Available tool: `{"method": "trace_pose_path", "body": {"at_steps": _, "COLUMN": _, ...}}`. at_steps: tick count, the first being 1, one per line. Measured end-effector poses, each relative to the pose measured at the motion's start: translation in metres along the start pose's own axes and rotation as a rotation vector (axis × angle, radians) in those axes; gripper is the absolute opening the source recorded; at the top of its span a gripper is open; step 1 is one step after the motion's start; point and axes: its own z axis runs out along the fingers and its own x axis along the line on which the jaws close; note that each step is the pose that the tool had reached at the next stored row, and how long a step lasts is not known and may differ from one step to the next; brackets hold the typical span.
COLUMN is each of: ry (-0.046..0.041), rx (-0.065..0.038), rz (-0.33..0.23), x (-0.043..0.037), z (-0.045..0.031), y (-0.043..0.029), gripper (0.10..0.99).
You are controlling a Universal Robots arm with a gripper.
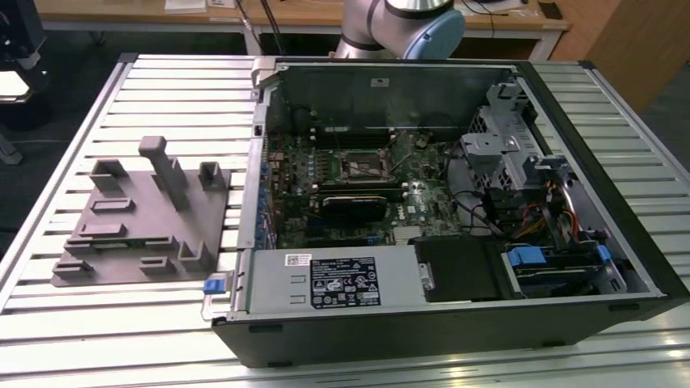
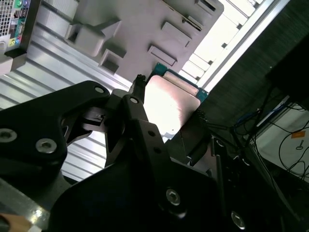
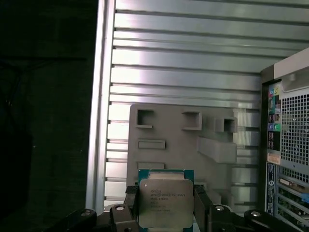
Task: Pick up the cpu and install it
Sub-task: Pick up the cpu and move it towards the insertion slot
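The cpu (image 3: 166, 203) is a flat square chip with a shiny metal top and a green rim. My gripper (image 3: 166, 209) is shut on it, its black fingers (image 3: 131, 205) pressing the two opposite edges. In the second wrist view the cpu (image 2: 171, 99) gleams between the same jaws of the gripper (image 2: 169, 113). It hangs well above the gray fixture tray (image 3: 169, 140), which lies on the slatted table. In the exterior view the motherboard's square socket (image 1: 361, 166) lies inside the open computer case (image 1: 453, 323).
The robot arm (image 1: 405, 24) stands behind the case in the exterior view. The fixture tray (image 1: 140, 218) lies on the exterior view's left of the case, on the slatted metal table (image 1: 161, 89). The case holds a black heatsink block (image 1: 351, 206), a power supply (image 1: 334, 283) and drive bays (image 1: 550, 259).
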Motion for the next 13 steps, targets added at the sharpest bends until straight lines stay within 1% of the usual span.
{"method": "trace_pose_path", "body": {"at_steps": 13, "ry": 0.0000, "rx": 0.000, "rz": 0.000, "x": -0.0317, "z": 0.0008, "y": -0.0011, "gripper": 0.541}}
